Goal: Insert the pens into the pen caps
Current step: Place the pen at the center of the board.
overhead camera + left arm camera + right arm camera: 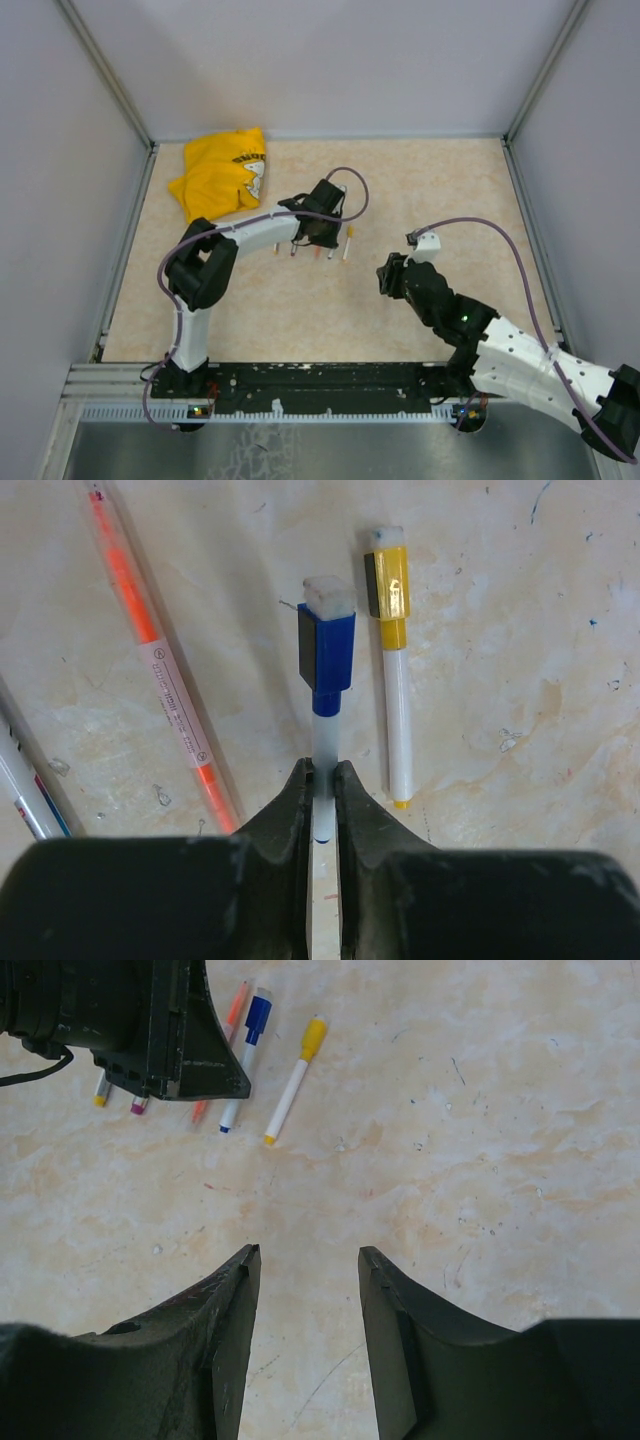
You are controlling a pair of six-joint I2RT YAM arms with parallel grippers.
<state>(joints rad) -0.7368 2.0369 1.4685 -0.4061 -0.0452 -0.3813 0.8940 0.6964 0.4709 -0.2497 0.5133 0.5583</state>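
A beige, marbled desk (pixel 450 190) scuffed with ink marks sits inside plain grey walls (pixel 330 60).

The left hand (pixel 322 780) is clenched on the blue-capped pen (pixel 326 730). Its two dark fingers (pixel 285 820) pinch the white barrel near the tail end, and the blue end plug shows in the narrow slit between them. The barrel runs straight out ahead of the fingertips and ends in the blue cap (pixel 327 650), which is seated on the pen and topped by a white pad.

Just beside it, on the side toward the right arm, the yellow-capped pen (pixel 397 720) lies parallel and apart from it, with its yellow cap (pixel 390 585) on. On the other side lies the orange pen (pixel 160 670), slightly angled, a clear barrel with an orange core. From the right wrist view, a yellow-tipped pen (pixel 100 1100) and a purple-tipped pen (pixel 138 1107) poke out from under the left hand.

The right hand (pixel 308 1260) is released, its fingers spread wide over bare desk and holding nothing. The row of pens lies well ahead of it and to its left.

Seen from above, a crumpled yellow cloth (pixel 222 172) lies in the far left corner, beyond the left hand.
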